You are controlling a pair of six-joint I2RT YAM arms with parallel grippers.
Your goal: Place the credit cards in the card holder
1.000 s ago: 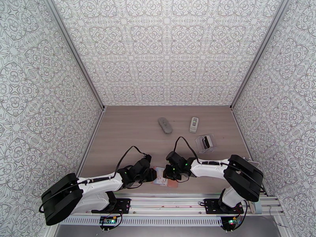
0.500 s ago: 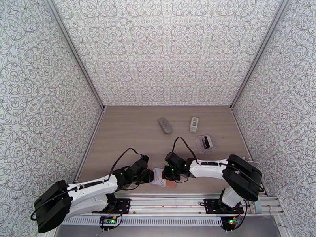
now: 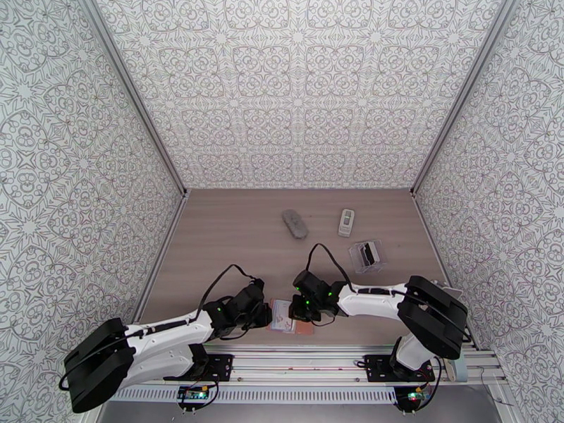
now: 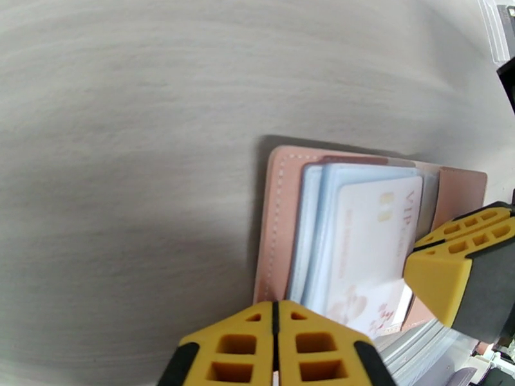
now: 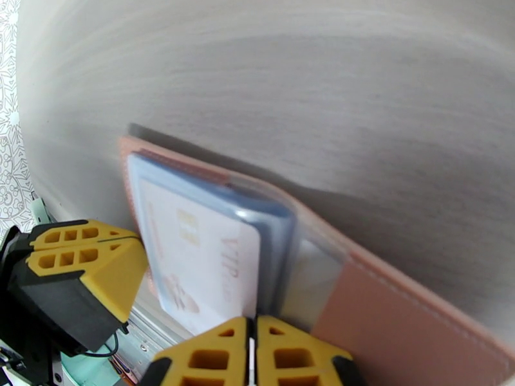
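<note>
A pink leather card holder [image 4: 280,207] lies open and flat on the table near the front edge [image 3: 307,330]. Tucked in its clear sleeve is a white card [image 4: 370,246] marked VIP, also seen in the right wrist view [image 5: 199,252], with blue-grey cards [image 4: 313,220] stacked beneath it. A thin reddish edge [image 4: 360,160] peeks out at the stack's far side. My left gripper [image 4: 275,342] is shut just off the holder's left end [image 3: 265,315]. My right gripper [image 5: 252,355] is shut and rests at the sleeve's right side [image 3: 299,313].
Farther back lie a grey fuzzy object [image 3: 295,223], a small white remote-like device [image 3: 346,221] and a clear plastic box [image 3: 366,255] with something dark inside. The metal rail [image 3: 317,361] runs just in front of the holder. Patterned walls enclose the table.
The left gripper has drawn back a little to the left, off the cards. The right gripper has shifted slightly left over the holder. The cards stay in the sleeve.
</note>
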